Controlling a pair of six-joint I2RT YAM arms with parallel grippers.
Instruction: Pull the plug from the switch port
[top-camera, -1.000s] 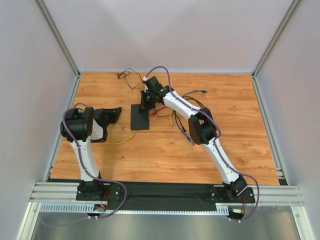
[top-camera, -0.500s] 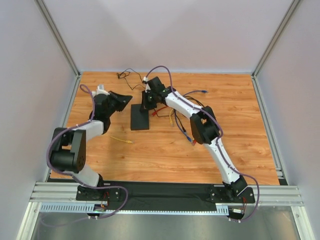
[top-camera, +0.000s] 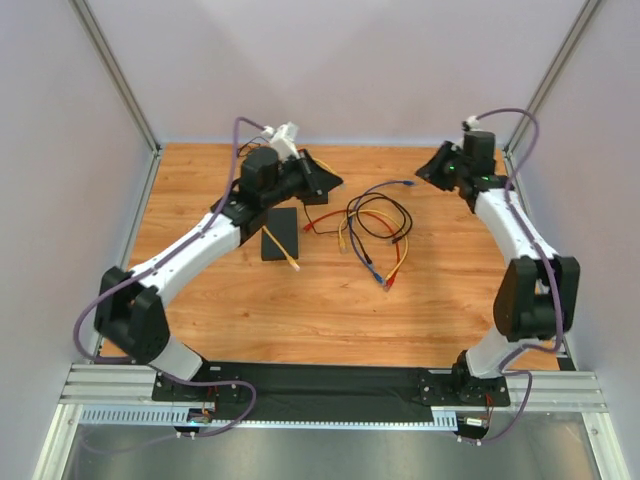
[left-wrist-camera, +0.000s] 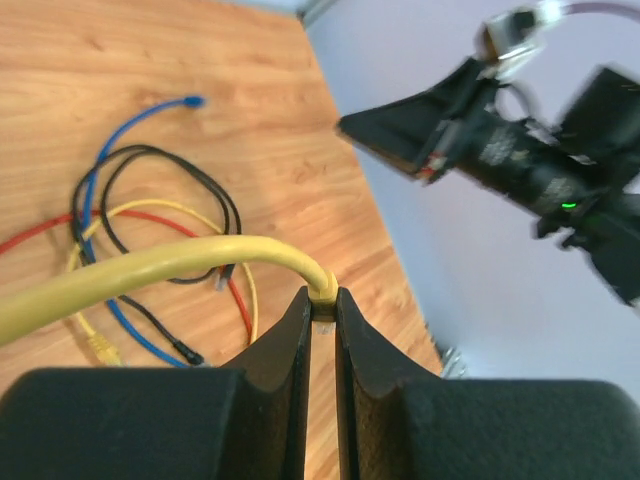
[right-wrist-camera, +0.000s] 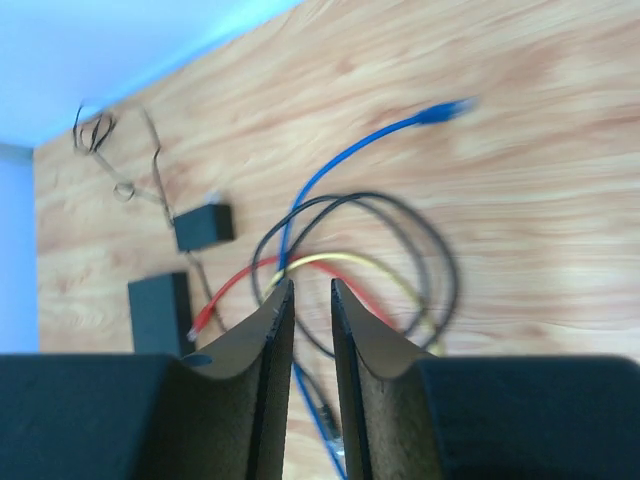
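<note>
Your left gripper (left-wrist-camera: 322, 302) pinches the yellow cable's (left-wrist-camera: 150, 265) plug (left-wrist-camera: 321, 289), off the switch (top-camera: 280, 236). Right gripper (right-wrist-camera: 308, 300) is slightly parted and looks empty.

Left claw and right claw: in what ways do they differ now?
The left claw is shut on the yellow cable; the right claw holds nothing, with its jaws slightly apart. The left claw hangs near the switch; the right claw is far from it, by the far right corner of the table. Both are black and raised above the table.

Lab test cell — aluminium frame posts (top-camera: 120, 85), plain wall panels (top-camera: 330, 60), wood tabletop (top-camera: 330, 290).
</note>
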